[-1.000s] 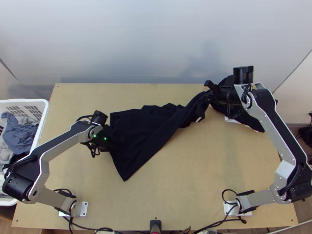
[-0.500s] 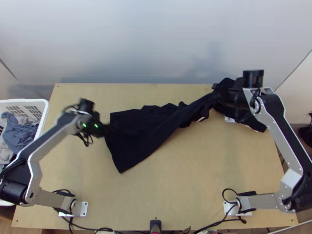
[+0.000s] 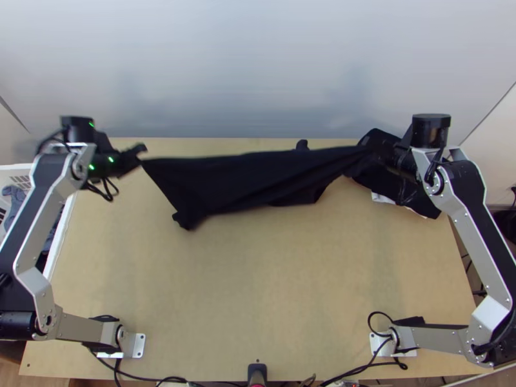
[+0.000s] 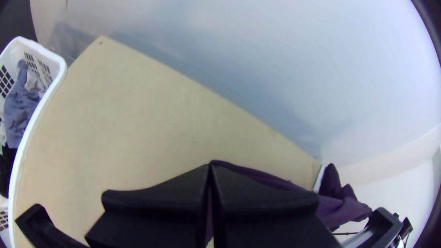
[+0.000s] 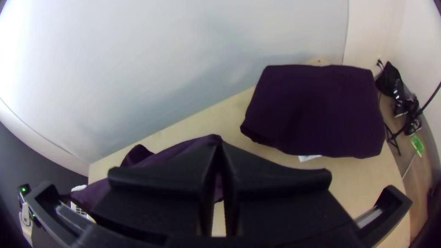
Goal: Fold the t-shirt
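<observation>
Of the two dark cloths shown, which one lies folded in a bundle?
The dark bundle at the far right corner of the table; the t-shirt, instead, is stretched between left gripper and right gripper.

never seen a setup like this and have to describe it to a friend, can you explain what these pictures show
The machine is two robot arms, left and right, mounted on a wooden table. The top view looks down from above the table's near edge. Each wrist view comes from a camera on one arm, looking past its two black fingers.

The left gripper and right gripper each pinch the dark t-shirt, stretched between them in loose folds. Near the right gripper, a dark folded cloth lies on the table. Beside the left arm is a white basket of clothes.
</observation>
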Tool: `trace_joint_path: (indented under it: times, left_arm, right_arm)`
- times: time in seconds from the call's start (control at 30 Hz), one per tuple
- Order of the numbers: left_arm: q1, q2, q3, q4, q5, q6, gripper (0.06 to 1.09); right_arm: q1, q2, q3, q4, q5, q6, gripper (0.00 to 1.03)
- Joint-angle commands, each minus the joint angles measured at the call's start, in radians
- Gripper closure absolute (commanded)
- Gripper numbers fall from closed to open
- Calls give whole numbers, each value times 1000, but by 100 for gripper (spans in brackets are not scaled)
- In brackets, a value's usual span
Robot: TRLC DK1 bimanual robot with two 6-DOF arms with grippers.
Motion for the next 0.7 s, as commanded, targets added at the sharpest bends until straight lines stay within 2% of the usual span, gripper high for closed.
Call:
trace_joint_path:
  times: [0.0, 0.2, 0.37, 0.57, 0.67]
  left_arm:
    - [35, 11, 217, 82, -20, 21, 105]
    - [48, 70, 459, 94, -47, 70, 105]
    - [68, 41, 577, 105, -75, 73, 105]
    - [106, -68, 588, 203, -102, 77, 105]
    - [115, -127, 588, 226, -102, 77, 105]
  right_arm:
    - [35, 12, 108, 101, 35, -22, 100]
    - [63, 94, 307, 190, 35, -20, 100]
    - [69, 86, 438, 286, 35, -37, 100]
    - [84, -20, 485, 397, 34, -86, 100]
    - [87, -107, 478, 403, 25, -91, 100]
